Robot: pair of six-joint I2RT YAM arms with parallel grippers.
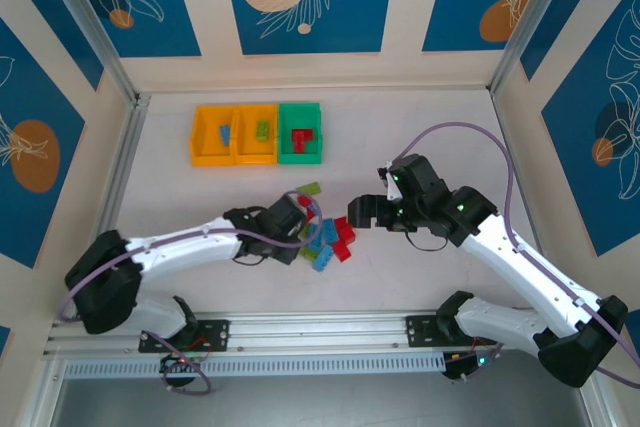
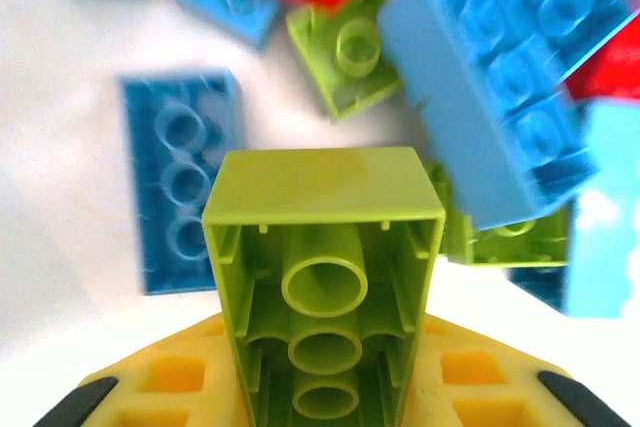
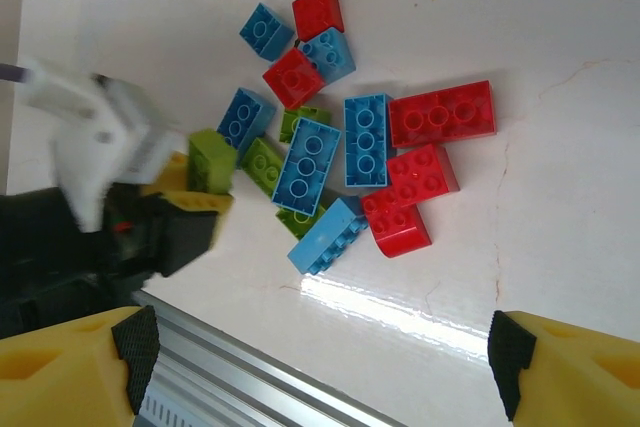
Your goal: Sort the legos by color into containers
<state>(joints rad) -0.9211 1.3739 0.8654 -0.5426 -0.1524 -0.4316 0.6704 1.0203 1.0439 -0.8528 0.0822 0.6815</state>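
Left gripper (image 2: 325, 392) pinching a lime brick (image 2: 325, 247) at the pile (image 1: 325, 240); lift-and-carry looks like the step in hand.
The left gripper's fingers are pressed on the lime brick's sides, with its underside tubes facing the wrist camera. Can't tell if it's off the table (image 1: 420, 127) yet. I'd lift straight up first so the loose blue bricks (image 2: 180, 182) close by don't drag, then carry it to the far bins and release low. The right gripper (image 3: 320, 367) is spread wide, holds nothing and hovers right of the pile; best out of the path. Bins: the left orange-yellow bin (image 1: 205, 153) has a blue piece (image 1: 225, 133). The middle orange-yellow bin (image 1: 250, 153) has a green piece (image 1: 263, 130), so lime likely goes there. The green bin (image 1: 300, 158) has red (image 1: 301, 136).
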